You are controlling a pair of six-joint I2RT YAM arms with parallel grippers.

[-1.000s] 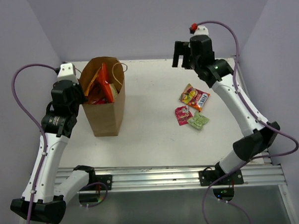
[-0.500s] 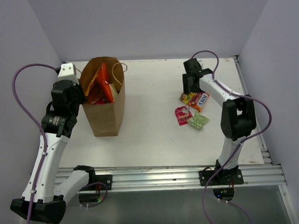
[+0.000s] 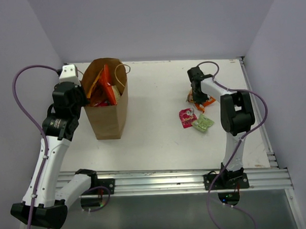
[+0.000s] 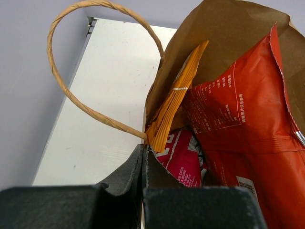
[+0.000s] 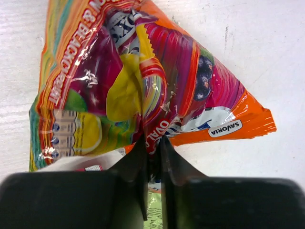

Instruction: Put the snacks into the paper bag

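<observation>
The brown paper bag (image 3: pixel 108 116) stands upright at the left, with an orange chip bag (image 4: pixel 174 100) and red snack bags (image 4: pixel 238 109) inside. My left gripper (image 3: pixel 84 97) is shut on the bag's left rim (image 4: pixel 144 151). At the right, my right gripper (image 3: pixel 197 96) is down on the table, shut on a pinched fold of the multicoloured orange candy packet (image 5: pixel 143 71). Just in front of it lie a pink packet (image 3: pixel 186 117) and a green packet (image 3: pixel 202 123).
The bag's twisted paper handle (image 4: pixel 71 95) loops out over the table beside my left fingers. A metal rail (image 3: pixel 161 180) runs along the near edge. Purple walls close in the table at the back and on both sides.
My right arm came down from high at the back onto the orange candy packet, and its jaws went from open to shut on it. The left arm and bag have not moved.
</observation>
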